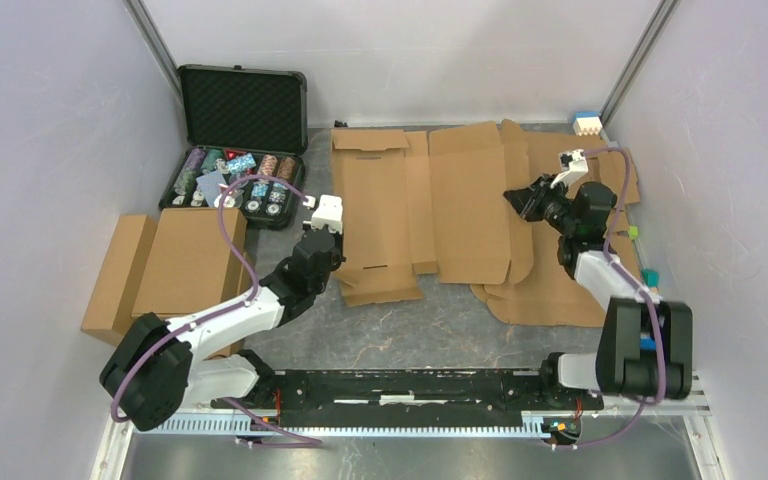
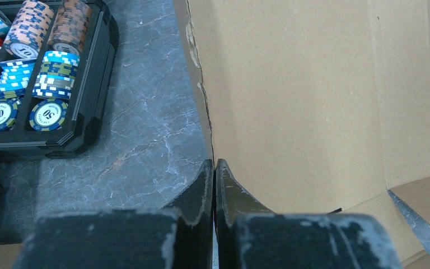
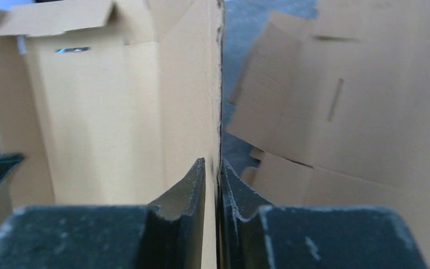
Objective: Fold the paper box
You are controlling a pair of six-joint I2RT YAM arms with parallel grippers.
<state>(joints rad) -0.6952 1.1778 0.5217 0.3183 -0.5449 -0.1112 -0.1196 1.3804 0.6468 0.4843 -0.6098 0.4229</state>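
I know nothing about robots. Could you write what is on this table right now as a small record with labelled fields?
Workpiece: paper box, a brown cardboard sheet lying mostly flat mid-table
Left gripper: shut on the sheet's left edge
Right gripper: shut on the sheet's right edge
Spare sheets: more brown cardboard piled on the right, under the right arm
Poker chip case: black, lid open, far left corner
Cardboard stack: brown, near left side
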